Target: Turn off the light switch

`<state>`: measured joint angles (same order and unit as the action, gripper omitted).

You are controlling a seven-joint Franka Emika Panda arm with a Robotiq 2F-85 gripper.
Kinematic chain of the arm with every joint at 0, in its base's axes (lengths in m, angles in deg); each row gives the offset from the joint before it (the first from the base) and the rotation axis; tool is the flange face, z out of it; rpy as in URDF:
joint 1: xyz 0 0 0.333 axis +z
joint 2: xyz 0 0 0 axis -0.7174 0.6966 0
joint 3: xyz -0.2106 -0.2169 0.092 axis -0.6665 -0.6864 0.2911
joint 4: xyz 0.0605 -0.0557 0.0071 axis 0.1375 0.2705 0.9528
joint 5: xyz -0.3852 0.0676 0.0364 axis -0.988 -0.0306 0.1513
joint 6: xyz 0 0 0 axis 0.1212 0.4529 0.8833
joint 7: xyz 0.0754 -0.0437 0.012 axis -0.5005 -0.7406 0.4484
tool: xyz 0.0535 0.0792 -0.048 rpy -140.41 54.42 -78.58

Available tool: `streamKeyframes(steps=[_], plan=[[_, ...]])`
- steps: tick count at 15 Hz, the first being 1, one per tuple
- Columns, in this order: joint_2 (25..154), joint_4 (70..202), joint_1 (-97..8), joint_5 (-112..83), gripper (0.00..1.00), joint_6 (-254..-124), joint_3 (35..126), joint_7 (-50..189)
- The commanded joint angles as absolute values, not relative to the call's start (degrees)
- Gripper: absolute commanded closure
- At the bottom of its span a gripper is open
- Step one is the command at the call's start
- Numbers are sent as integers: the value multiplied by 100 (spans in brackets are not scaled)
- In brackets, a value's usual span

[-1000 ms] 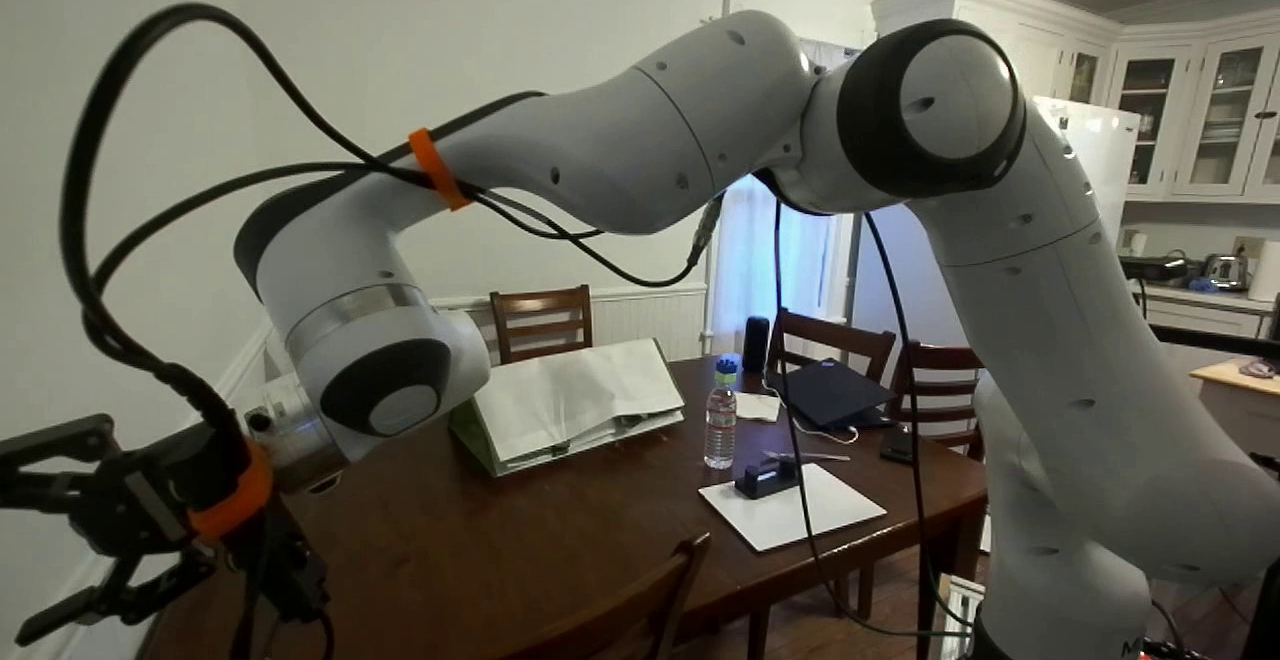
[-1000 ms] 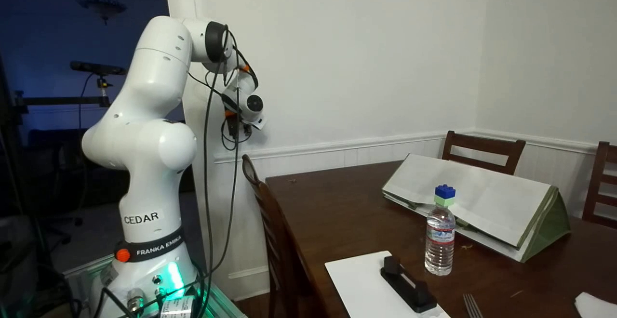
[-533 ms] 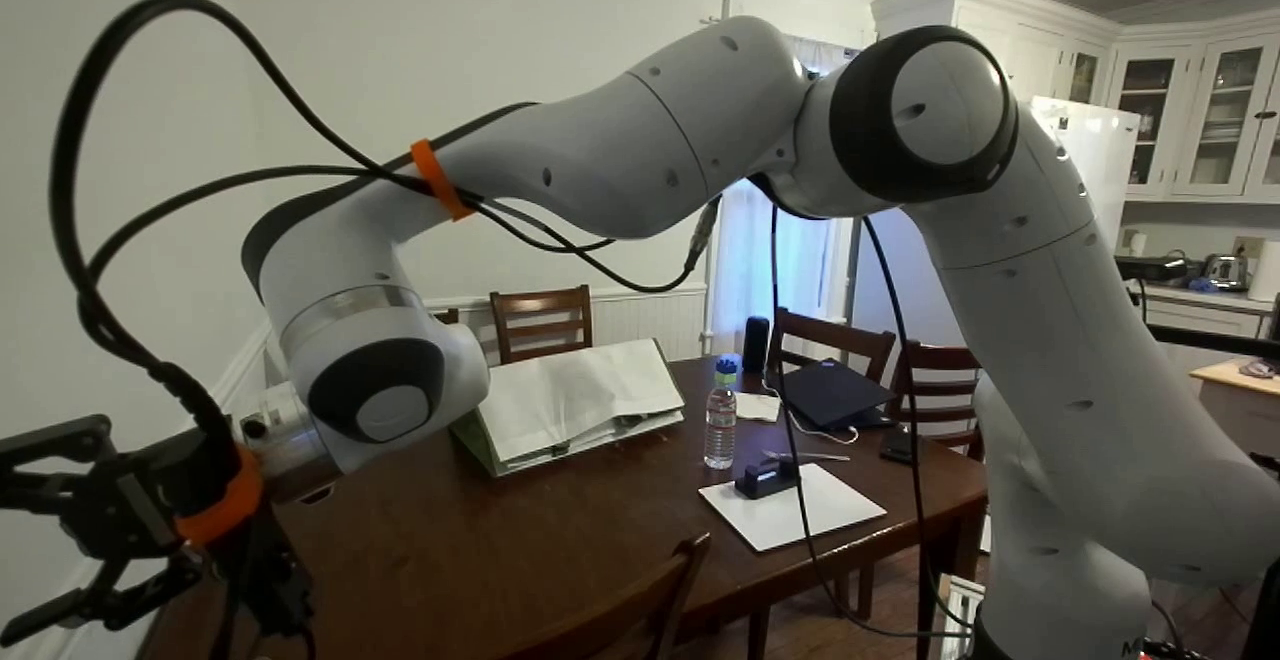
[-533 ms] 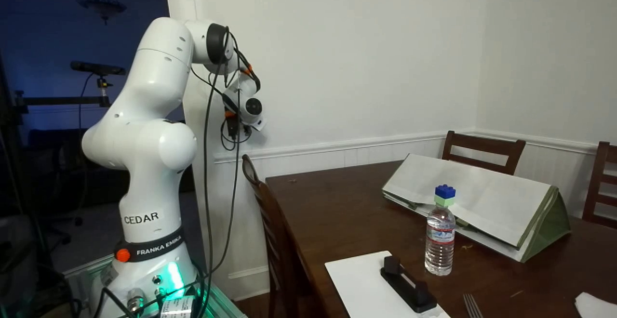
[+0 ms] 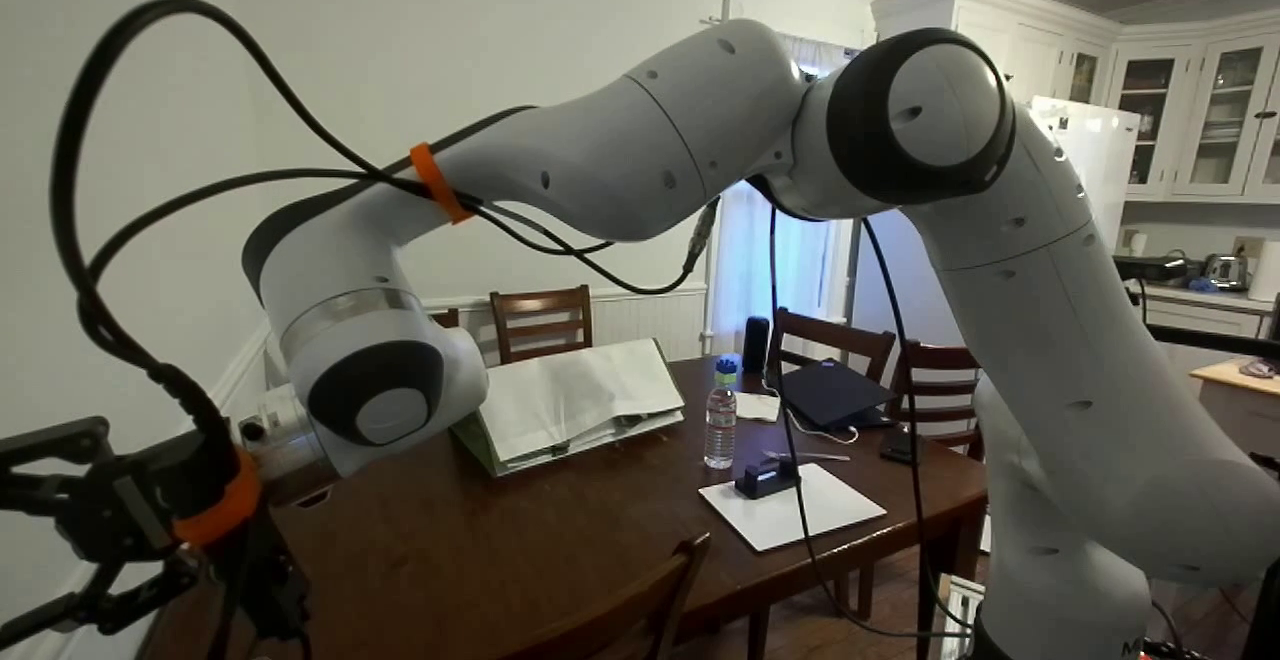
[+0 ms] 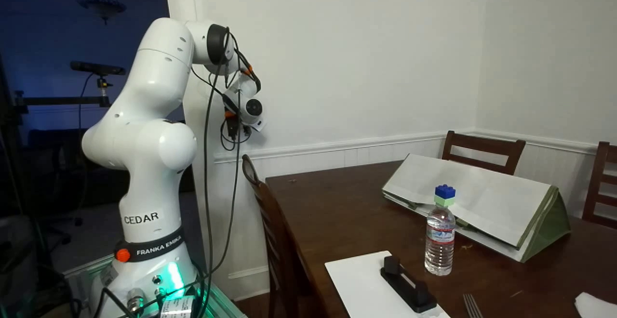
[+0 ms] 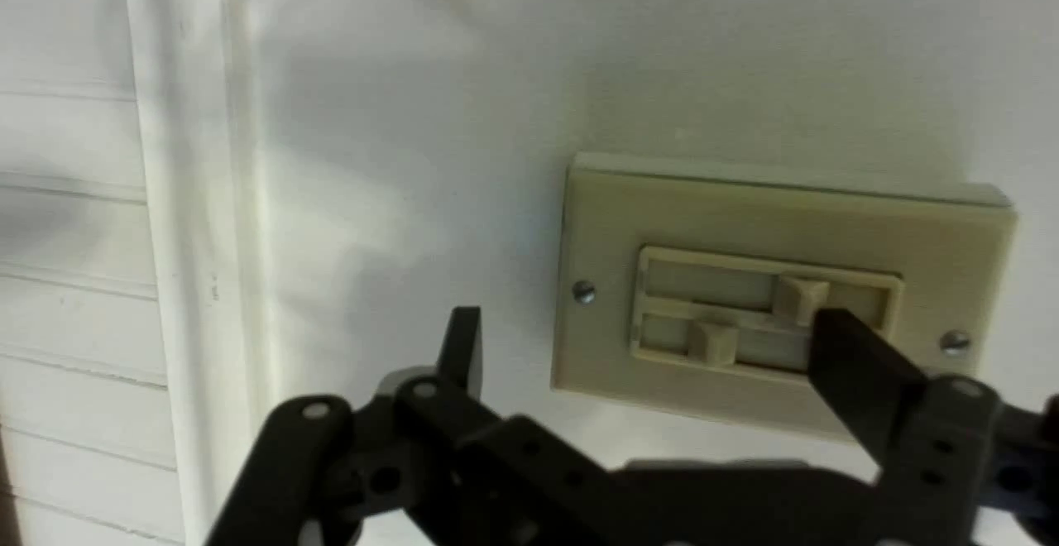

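Observation:
The light switch is a beige wall plate [image 7: 769, 211] in the wrist view, held by two screws. It has two sliders one above the other. The upper slider [image 7: 800, 299] sits toward the right of its track, the lower slider [image 7: 711, 342] toward the left. My gripper [image 7: 651, 317] is open with nothing between its fingers. The right finger overlaps the plate beside the upper slider; I cannot tell if it touches. The left finger is over bare wall left of the plate. The gripper [image 5: 30, 550] is at the left edge of an exterior view. The switch is out of view in both exterior views.
White wall trim [image 7: 207, 240] runs left of the plate in the wrist view. A table [image 6: 337, 202] holds a water bottle [image 6: 439, 241], a paper-covered stand [image 6: 477, 202] and a white board [image 6: 356, 279]. A chair [image 6: 270, 221] stands near the arm. Cables loop from the arm.
Over the last second my gripper has shifted slightly left in an exterior view, and the upper arm has lowered a little. In the last half second there is almost no motion. The fingers stay open.

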<state>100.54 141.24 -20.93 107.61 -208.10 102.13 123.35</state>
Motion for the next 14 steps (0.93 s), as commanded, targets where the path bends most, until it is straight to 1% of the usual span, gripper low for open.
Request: streamKeyframes(steps=[1, 7, 8, 9, 14], plan=[[10182, 14084, -2071, 10815, 0, -20785, 10232, 12311], [10403, 14137, -2035, 10692, 0, -20893, 10222, 12164], [10376, 14142, -1844, 10681, 0, -20796, 9980, 12048], [10374, 14143, -1831, 10691, 0, -20784, 9964, 12032], [9873, 14264, -1834, 10611, 0, -20620, 9929, 11973]])
